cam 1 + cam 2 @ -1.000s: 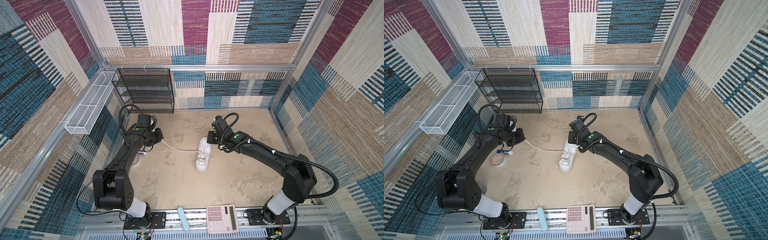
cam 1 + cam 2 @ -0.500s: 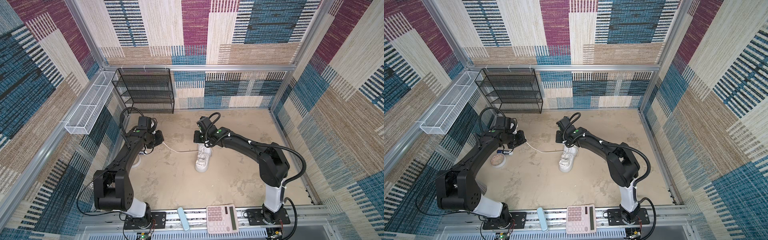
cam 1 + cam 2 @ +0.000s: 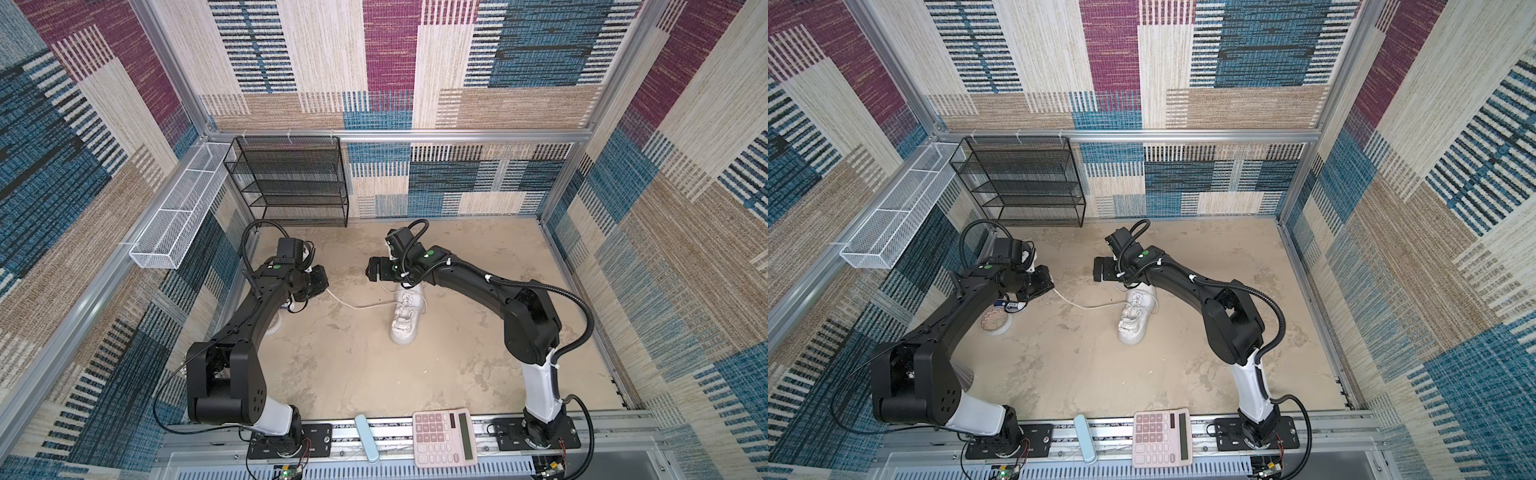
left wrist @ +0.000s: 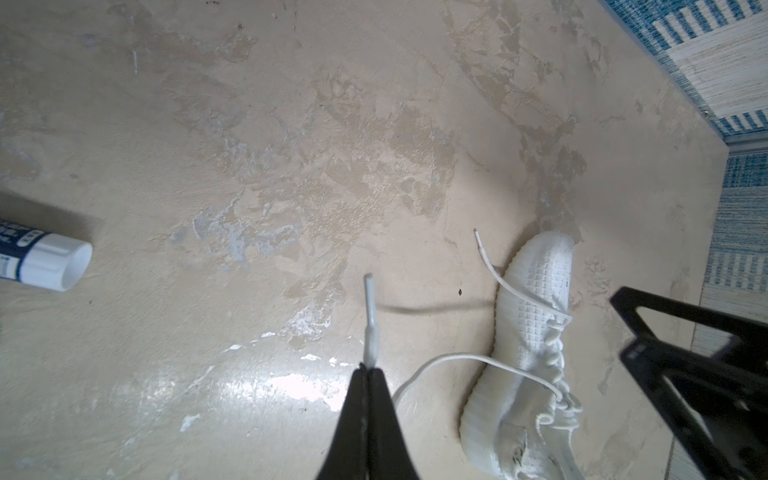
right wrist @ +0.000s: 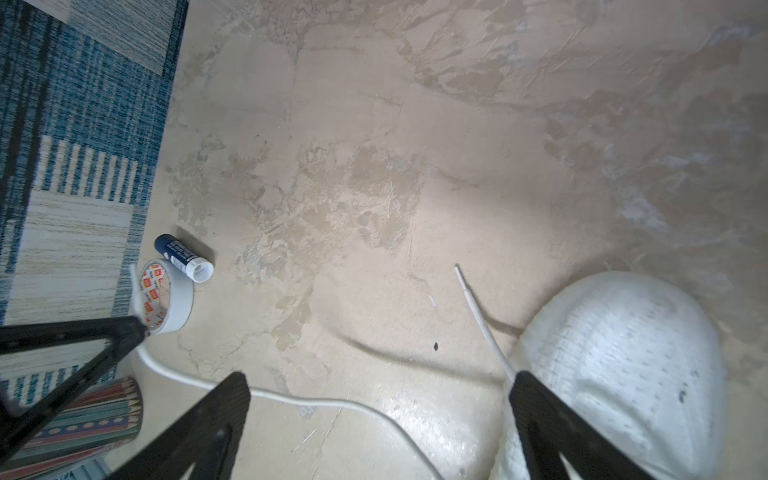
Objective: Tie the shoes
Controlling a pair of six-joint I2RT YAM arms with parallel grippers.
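Shoe [image 3: 406, 312], one only, on table [image 3: 332, 374] centre, near right gripper [image 5: 379, 376]. Step: gathering laces, no knot yet. Left gripper [image 4: 368, 370] pinched on one lace end [image 4: 370, 316]; right jaws wide, empty. Second end [image 5: 478, 307] loose beside shoe; next, right must pinch it. Count: two ends, two grippers

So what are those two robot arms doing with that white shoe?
They are trying to tie its laces. The left tool is shut on the end of one lace, stretched out from the white sneaker. The right tool is open right by the shoe, holding nothing. The other lace lies loose on the table; no bow yet.
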